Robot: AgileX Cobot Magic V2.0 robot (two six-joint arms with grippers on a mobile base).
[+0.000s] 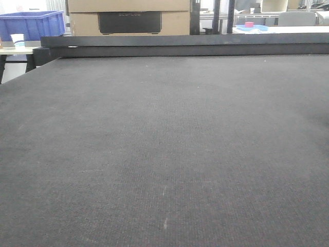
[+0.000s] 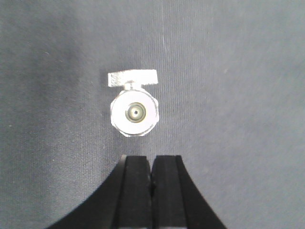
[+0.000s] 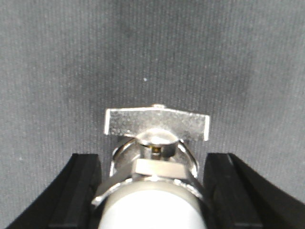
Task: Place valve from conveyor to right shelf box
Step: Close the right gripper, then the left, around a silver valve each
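The conveyor (image 1: pixel 164 154) is a wide dark grey woven belt filling the front view; no valve or gripper shows there. In the right wrist view a silver valve (image 3: pixel 157 125) sits between the black fingers of my right gripper (image 3: pixel 152 155). Its flat handle points away and its round end is close to the lens, and both fingers appear to press its sides. In the left wrist view another silver valve (image 2: pixel 134 113) stands on end on the belt, just beyond my left gripper (image 2: pixel 151 157), whose fingers are shut together and hold nothing. The right shelf box is out of view.
A black metal rail (image 1: pixel 185 45) edges the far side of the belt. Behind it stand a large cardboard box (image 1: pixel 128 18), a blue plastic crate (image 1: pixel 31 24) and a paper cup (image 1: pixel 17 40) on a side table at the left.
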